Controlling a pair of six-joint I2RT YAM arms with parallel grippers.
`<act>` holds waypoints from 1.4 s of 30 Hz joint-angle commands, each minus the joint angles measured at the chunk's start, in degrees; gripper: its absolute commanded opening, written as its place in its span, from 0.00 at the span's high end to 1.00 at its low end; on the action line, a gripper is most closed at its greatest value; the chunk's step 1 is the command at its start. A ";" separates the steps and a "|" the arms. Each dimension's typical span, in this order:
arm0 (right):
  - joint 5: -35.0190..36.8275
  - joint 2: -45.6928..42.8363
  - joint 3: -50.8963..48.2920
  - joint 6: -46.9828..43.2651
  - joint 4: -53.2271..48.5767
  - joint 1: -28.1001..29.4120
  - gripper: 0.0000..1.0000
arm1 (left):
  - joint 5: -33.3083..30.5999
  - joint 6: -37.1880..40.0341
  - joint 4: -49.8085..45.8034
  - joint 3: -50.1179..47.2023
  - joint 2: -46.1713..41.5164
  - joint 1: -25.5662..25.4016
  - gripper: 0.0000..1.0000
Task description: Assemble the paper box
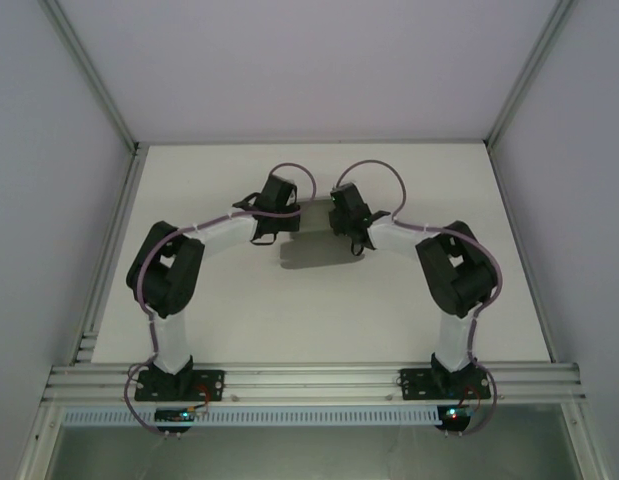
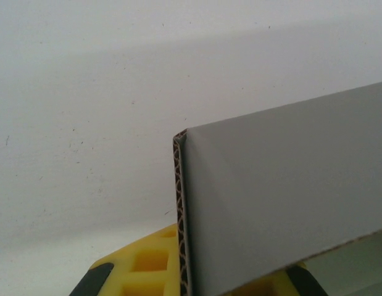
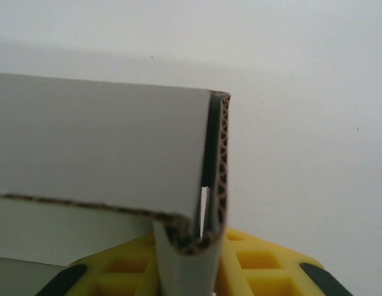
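The paper box (image 1: 319, 250) is grey corrugated cardboard, between my two grippers at the middle of the table. My left gripper (image 1: 274, 215) is shut on its left end. In the left wrist view a grey panel (image 2: 283, 197) with a raw fluted edge stands between the yellow fingers (image 2: 141, 271) of that gripper (image 2: 187, 274). My right gripper (image 1: 347, 220) is opening around the opposite end. In the right wrist view a folded-over double wall (image 3: 209, 185) sits between the yellow fingers (image 3: 258, 265) of this gripper (image 3: 191, 268), with a grey panel (image 3: 98, 142) running off to the left.
The white table (image 1: 239, 300) is walled in by pale panels and aluminium posts (image 1: 94, 80). A metal rail (image 1: 309, 380) runs along the near edge where both arm bases are bolted. Both elbows bulge outward to the sides.
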 commanded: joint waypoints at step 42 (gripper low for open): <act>28.92 13.92 16.68 18.73 -38.60 -3.63 1.00 | -3.33 -0.27 -4.76 3.47 -2.38 -0.01 1.00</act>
